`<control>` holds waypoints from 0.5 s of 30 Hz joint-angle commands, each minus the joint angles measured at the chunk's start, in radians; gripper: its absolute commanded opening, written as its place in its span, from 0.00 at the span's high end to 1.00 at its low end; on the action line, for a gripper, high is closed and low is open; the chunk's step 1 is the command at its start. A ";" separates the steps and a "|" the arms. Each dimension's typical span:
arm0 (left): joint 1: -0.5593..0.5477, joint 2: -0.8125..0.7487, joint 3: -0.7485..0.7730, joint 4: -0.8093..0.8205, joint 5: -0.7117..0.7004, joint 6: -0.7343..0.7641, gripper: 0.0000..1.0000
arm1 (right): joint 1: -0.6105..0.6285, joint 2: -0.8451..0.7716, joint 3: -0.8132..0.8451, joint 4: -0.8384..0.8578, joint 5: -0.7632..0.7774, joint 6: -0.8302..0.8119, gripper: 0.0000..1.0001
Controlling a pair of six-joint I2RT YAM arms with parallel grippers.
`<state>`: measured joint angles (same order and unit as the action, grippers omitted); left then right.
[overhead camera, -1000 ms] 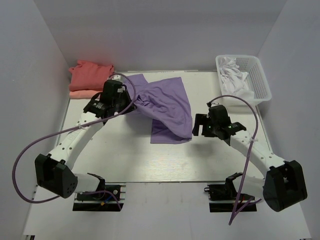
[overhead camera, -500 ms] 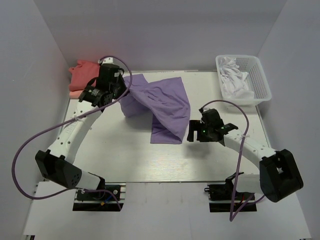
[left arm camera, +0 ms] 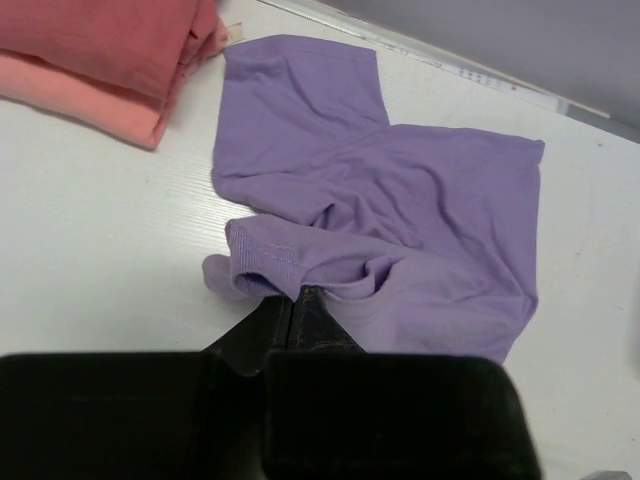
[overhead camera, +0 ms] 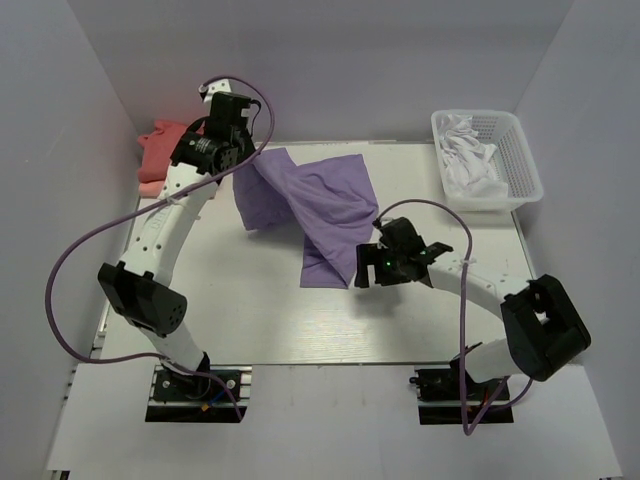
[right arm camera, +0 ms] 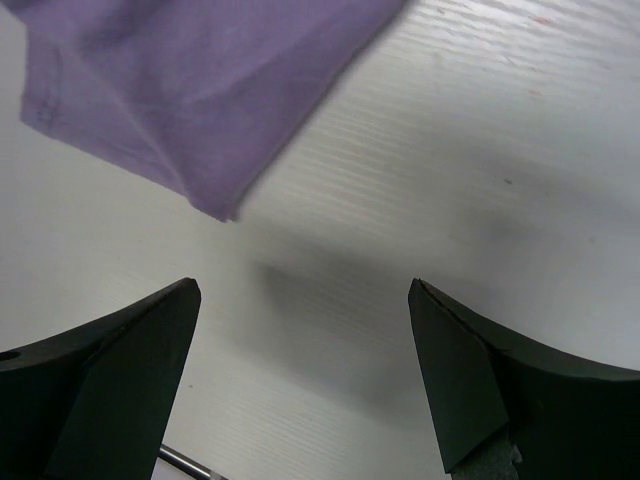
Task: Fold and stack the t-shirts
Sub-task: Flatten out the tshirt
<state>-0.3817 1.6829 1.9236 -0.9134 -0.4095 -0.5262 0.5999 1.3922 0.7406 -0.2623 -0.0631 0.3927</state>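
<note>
One lavender t-shirt [left arm camera: 420, 200] is pinched by a bunched ribbed edge in the clenched left gripper [left arm camera: 298, 300]; its bulk is draped beyond those jaws, and one corner lies just ahead of the wide-open, empty right gripper [right arm camera: 303, 295]. Farther out, a coral-red shirt [left arm camera: 110, 30] is stacked on a salmon-pink shirt [left arm camera: 90, 95], beyond and left of the left jaws. With only one thin pinch, the cloth could be slipped free or dragged into creases.

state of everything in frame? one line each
left gripper: shut on an edge of the purple t-shirt
right gripper: open, empty
purple t-shirt: unfolded, rumpled
coral-red t-shirt: folded, lying on the salmon-pink t-shirt
salmon-pink t-shirt: folded, bottom of that stack
basket: holds crumpled white cloth
</note>
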 commanded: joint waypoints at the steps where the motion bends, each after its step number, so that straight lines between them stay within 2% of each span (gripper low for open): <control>1: 0.006 -0.017 0.041 -0.025 -0.060 0.014 1.00 | 0.046 0.042 0.083 0.031 -0.007 -0.002 0.10; 8: 0.017 0.011 0.063 0.007 -0.011 0.046 1.00 | 0.184 0.015 0.146 0.093 -0.012 -0.144 0.10; 12: 0.017 0.011 0.063 0.056 0.086 0.091 1.00 | 0.254 0.056 0.210 0.129 -0.075 -0.179 0.10; 15: 0.017 0.011 0.100 0.033 0.008 0.091 1.00 | 0.290 0.137 0.278 0.112 -0.083 -0.193 0.10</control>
<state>-0.3695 1.7145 1.9537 -0.9016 -0.3679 -0.4599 0.8558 1.4662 0.9463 -0.1917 -0.1127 0.2485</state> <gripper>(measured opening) 0.026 0.905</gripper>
